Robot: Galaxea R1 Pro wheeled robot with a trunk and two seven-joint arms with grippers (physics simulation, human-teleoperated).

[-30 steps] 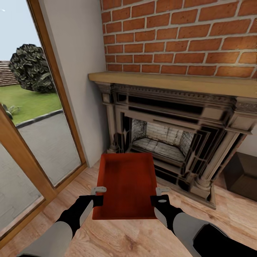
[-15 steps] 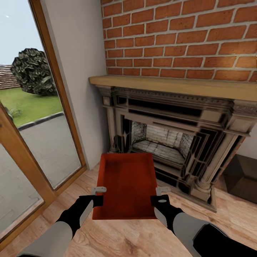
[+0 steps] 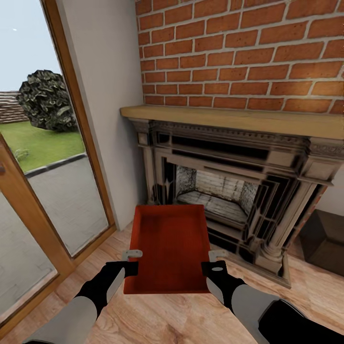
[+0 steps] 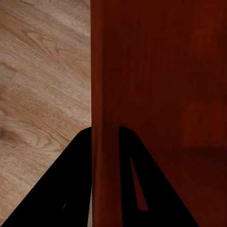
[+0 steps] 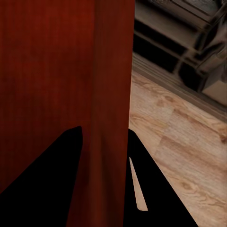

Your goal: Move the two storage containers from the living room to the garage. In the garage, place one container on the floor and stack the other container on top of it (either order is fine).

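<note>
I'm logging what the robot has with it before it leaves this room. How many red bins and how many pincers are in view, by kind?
Red bin: 1
Pincers: 2, the left pincer and the right pincer, each clamped on a side wall of the bin
Total: 3

Brick chimney (image 3: 248, 52), fireplace (image 3: 229, 191), glass door (image 3: 43, 157), wood floor (image 3: 191, 320).

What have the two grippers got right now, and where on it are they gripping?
One red-orange rectangular open-topped bin. The left gripper clamps its left side wall and the right gripper its right side wall, each with a finger on either side of the wall.
</note>
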